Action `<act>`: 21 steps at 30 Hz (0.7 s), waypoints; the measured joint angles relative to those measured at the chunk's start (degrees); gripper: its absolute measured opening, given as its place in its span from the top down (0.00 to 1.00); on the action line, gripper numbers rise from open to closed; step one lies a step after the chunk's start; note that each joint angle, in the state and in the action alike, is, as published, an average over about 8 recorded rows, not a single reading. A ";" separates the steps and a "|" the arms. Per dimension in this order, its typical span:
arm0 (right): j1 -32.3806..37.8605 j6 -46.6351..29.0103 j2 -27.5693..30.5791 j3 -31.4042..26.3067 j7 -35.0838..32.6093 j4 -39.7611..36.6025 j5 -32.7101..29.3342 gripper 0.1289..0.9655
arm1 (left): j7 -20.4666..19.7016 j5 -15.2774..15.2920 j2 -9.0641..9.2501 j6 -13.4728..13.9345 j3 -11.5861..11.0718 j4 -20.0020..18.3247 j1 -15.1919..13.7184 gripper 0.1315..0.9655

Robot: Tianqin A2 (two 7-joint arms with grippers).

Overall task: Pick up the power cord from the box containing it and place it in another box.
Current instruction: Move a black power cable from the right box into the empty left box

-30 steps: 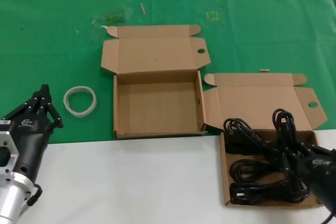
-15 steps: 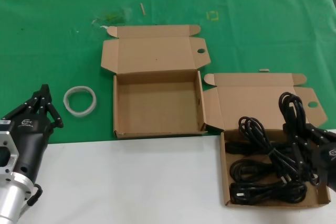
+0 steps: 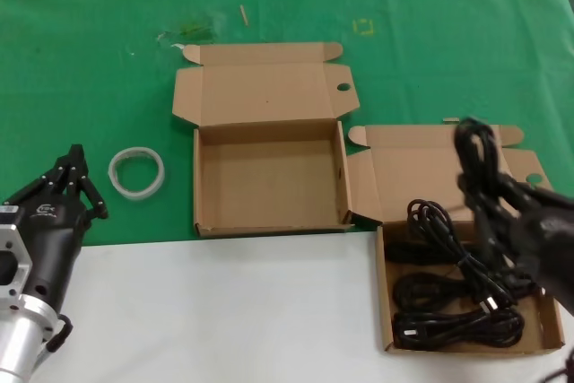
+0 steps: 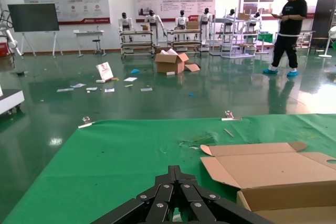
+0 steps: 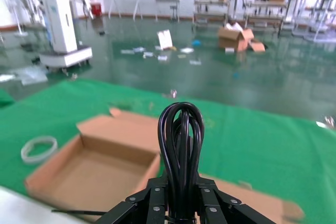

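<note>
Power cord (image 3: 477,161), a looped bundle of thin black cable, sits pinched in the right gripper (image 3: 502,199), its loop end rising above the fingers (image 5: 157,199) and the rest trailing below into the wide-lidded cardboard box (image 3: 392,322) under the gripper, where more black cords (image 3: 448,298) lie coiled. Off that gripper's left stands the empty tall-lidded cardboard box (image 3: 269,226), shallow, flap folded back, green cloth (image 3: 90,69) open around it. Left gripper (image 3: 76,181) hovers near a white ring (image 3: 137,172), fingers pressed together.
</note>
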 joint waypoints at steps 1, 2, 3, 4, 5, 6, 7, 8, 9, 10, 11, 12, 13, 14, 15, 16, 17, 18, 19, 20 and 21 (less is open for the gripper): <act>1.86 -0.09 -0.70 -1.16 -0.69 -0.35 0.40 0.90 | 0.00 0.00 0.00 0.00 0.00 0.00 0.00 0.99; 3.99 -0.27 -1.77 -2.51 -1.75 -1.06 0.89 0.90 | 0.00 0.00 0.00 0.00 0.00 0.00 0.00 0.99; 6.24 -0.51 -3.10 -3.96 -2.96 -2.05 1.41 0.90 | 0.00 0.00 0.00 0.00 0.00 0.00 0.00 0.99; 8.64 -0.80 -4.72 -5.49 -4.51 -3.35 2.06 0.90 | 0.00 0.00 0.00 0.00 0.00 0.00 0.00 0.99; 11.16 -1.10 -6.61 -7.11 -6.32 -4.94 2.84 0.90 | 0.00 0.00 0.00 0.00 0.00 0.00 0.00 0.99; 13.67 -1.39 -8.70 -8.69 -8.33 -6.75 3.78 0.90 | 0.00 0.00 0.00 0.00 0.00 0.00 0.00 0.99; 16.30 -1.59 -11.07 -10.32 -10.62 -8.90 4.96 0.90 | 0.00 0.00 0.00 0.00 0.00 0.00 0.00 0.99; 19.04 -1.64 -13.69 -11.99 -13.15 -11.32 6.37 0.90 | 0.00 0.00 0.00 0.00 0.00 0.00 0.00 0.99; 21.69 -1.50 -16.30 -13.59 -15.62 -13.81 7.87 0.90 | 0.00 0.00 0.00 0.00 0.00 0.00 0.00 0.99; 24.26 -1.16 -18.81 -15.17 -17.97 -16.30 9.45 0.90 | 0.00 0.00 0.00 0.00 0.00 0.00 0.00 0.99; 26.94 -0.65 -21.38 -16.86 -20.38 -18.93 11.19 0.90 | 0.00 0.00 0.00 0.00 0.00 0.00 0.00 0.99; 29.61 -0.01 -23.87 -18.59 -22.54 -21.56 12.90 0.90 | 0.00 0.00 0.00 0.00 0.00 0.00 0.00 0.99; 32.23 0.69 -26.23 -20.35 -24.47 -24.17 14.56 0.90 | 0.00 0.00 0.00 0.00 0.00 0.00 0.00 0.99; 34.89 1.42 -28.55 -22.13 -26.17 -26.76 16.10 0.90 | 0.00 0.00 0.00 0.00 0.00 0.00 0.00 0.99; 37.38 2.08 -30.60 -23.86 -27.52 -29.23 17.41 0.90 | 0.00 0.00 0.00 0.00 0.00 0.00 0.00 0.99; 39.71 2.60 -32.49 -25.63 -28.54 -31.71 18.44 0.90 | 0.00 0.00 0.00 0.00 0.00 0.00 0.00 0.99; 42.00 2.95 -34.31 -27.45 -29.31 -34.28 19.23 0.90 | 0.00 0.00 0.00 0.00 0.00 0.00 0.00 0.99; 44.16 3.12 -36.02 -29.21 -29.87 -36.84 19.75 0.90 | 0.00 0.00 0.00 0.00 0.00 0.00 0.00 0.99; 46.08 3.11 -37.59 -30.83 -30.23 -39.33 20.00 0.90 | 0.00 0.00 0.00 0.00 0.00 0.00 0.00 0.99; 47.89 2.91 -39.14 -32.37 -30.49 -41.92 20.02 0.90 | 0.00 0.00 0.00 0.00 0.00 0.00 0.00 0.99; 49.55 2.57 -40.69 -33.76 -30.68 -44.56 19.82 0.90 | 0.00 0.00 0.00 0.00 0.00 0.00 0.00 0.99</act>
